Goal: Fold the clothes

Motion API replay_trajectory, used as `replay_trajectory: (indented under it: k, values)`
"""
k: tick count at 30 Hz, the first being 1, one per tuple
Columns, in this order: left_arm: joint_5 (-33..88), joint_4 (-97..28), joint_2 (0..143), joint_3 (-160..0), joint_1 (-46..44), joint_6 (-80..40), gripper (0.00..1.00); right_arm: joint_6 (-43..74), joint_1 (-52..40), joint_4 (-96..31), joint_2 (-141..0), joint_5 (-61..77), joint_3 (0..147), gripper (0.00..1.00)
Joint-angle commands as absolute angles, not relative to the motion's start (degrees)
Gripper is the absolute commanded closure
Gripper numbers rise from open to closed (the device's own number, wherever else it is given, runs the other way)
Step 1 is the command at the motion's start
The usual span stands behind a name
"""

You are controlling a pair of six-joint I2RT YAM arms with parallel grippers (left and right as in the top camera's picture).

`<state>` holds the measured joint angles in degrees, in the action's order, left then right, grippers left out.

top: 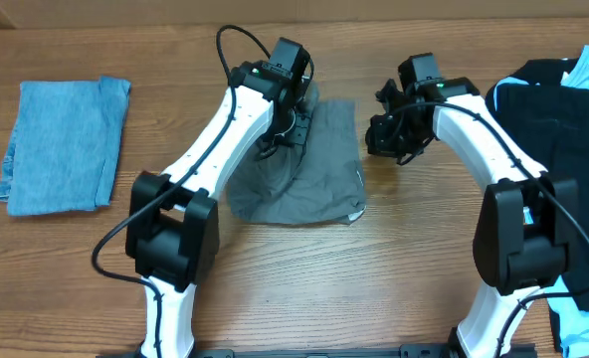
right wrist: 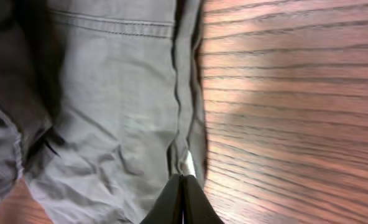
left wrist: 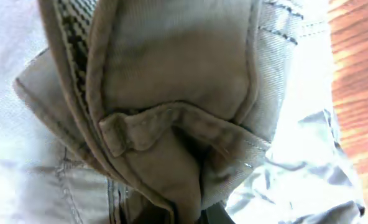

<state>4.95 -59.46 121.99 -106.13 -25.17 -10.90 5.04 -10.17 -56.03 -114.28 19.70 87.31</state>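
The grey garment (top: 309, 174) lies partly spread in the middle of the table, and its top left part is bunched up. My left gripper (top: 289, 121) is shut on that bunch. In the left wrist view, folded grey cloth with stitched seams (left wrist: 171, 124) fills the picture and almost hides the left gripper (left wrist: 204, 215). My right gripper (top: 382, 135) hovers at the garment's upper right edge. In the right wrist view the right gripper (right wrist: 182, 185) is shut, its tips meeting over the garment's edge seam (right wrist: 183, 112). Whether any cloth is pinched there does not show.
A folded denim-blue garment (top: 61, 144) lies at the far left. A pile of black (top: 543, 119) and light blue clothes (top: 588, 65) covers the right edge, with more light blue cloth (top: 583, 333) at the bottom right. Bare wooden table (top: 394, 268) shows in front.
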Motion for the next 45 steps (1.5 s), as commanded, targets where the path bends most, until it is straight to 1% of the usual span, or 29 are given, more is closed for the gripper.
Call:
replay_trajectory:
  k: [1, 6, 7, 8, 9, 10, 11, 14, 17, 19, 22, 24, 27, 30, 34, 37, 39, 42, 45]
  values:
    - [8.32, -56.71, 123.48, -107.42, -25.82, -14.44, 0.89, 4.03, -10.39, -55.18, -113.25, 18.65, 87.53, 0.96]
    - [11.73, -54.39, 123.48, -107.42, -26.59, -15.31, 0.84, 4.05, -10.37, -52.62, -113.25, 17.61, 85.1, 0.96]
    - [12.45, -53.8, 123.48, -107.42, -26.87, -15.27, 0.77, 4.08, -10.37, -52.66, -113.25, 17.63, 85.1, 0.96]
    - [13.52, -53.25, 123.48, -107.42, -27.09, -15.27, 0.44, 4.08, -10.37, -52.75, -113.25, 17.65, 85.1, 0.96]
    - [14.9, -52.97, 123.48, -107.42, -27.16, -15.25, 0.26, 4.08, -10.37, -52.9, -113.25, 17.65, 85.1, 0.96]
    - [16.47, -52.84, 123.44, -107.44, -27.14, -15.18, 0.2, 4.08, -10.37, -52.9, -113.25, 17.65, 85.1, 0.96]
    - [18.74, -52.64, 123.28, -107.53, -26.98, -14.61, 0.17, 4.05, -10.37, -52.86, -113.25, 17.65, 85.1, 0.96]
    - [27.03, -52.4, 122.34, -109.23, -26.22, -10.72, 0.16, 4.05, -10.37, -52.82, -113.25, 17.63, 85.1, 0.96]
    - [31.35, -53.34, 120.64, -113.36, -24.95, -9.34, 0.17, 4.05, -9.85, -52.9, -112.71, 16.88, 85.19, 0.96]
    - [30.96, -54.7, 119.57, -115.37, -23.38, -10.9, 0.16, 4.43, -8.8, -53.6, -110.63, 16.91, 85.36, 0.96]
    - [28.4, -56.82, 118.89, -116.6, -19.33, -12.51, 0.17, 4.43, -7.35, -54.83, -104.12, 20.6, 85.47, 0.96]
    - [25.19, -59.27, 119.28, -116.36, -15.03, -12.43, 0.19, 4.43, -7.46, -55.24, -98.61, 24.25, 85.47, 0.96]
    - [24.84, -62.81, 120.68, -116.33, -11.07, -8.73, 0.22, 4.21, -8.84, -55.0, -95.98, 31.33, 85.47, 0.96]
    - [24.67, -64.84, 121.84, -116.31, -9.37, -5.78, 0.25, 4.23, -11.68, -53.56, -97.23, 36.29, 85.45, 0.96]
    - [21.69, -65.71, 123.42, -116.29, -9.41, -3.73, 0.27, 4.32, -19.0, -44.99, -101.1, 36.51, 85.45, 0.96]
    - [21.41, -65.76, 125.58, -116.29, -9.96, -3.09, 0.26, 7.42, -22.26, -38.85, -103.92, 35.44, 85.45, 0.96]
    - [21.47, -65.6, 127.44, -116.29, -10.02, -3.11, 0.24, 7.51, -23.94, -35.9, -105.86, 32.93, 85.45, 0.96]
    - [23.33, -64.86, 129.84, -116.29, -10.0, -3.11, 0.23, 7.49, -25.04, -35.7, -107.98, 29.61, 85.45, 0.96]
    - [25.21, -63.81, 132.6, -116.29, -10.15, -2.94, 0.22, 7.44, -25.02, -39.83, -110.65, 27.49, 85.45, 0.96]
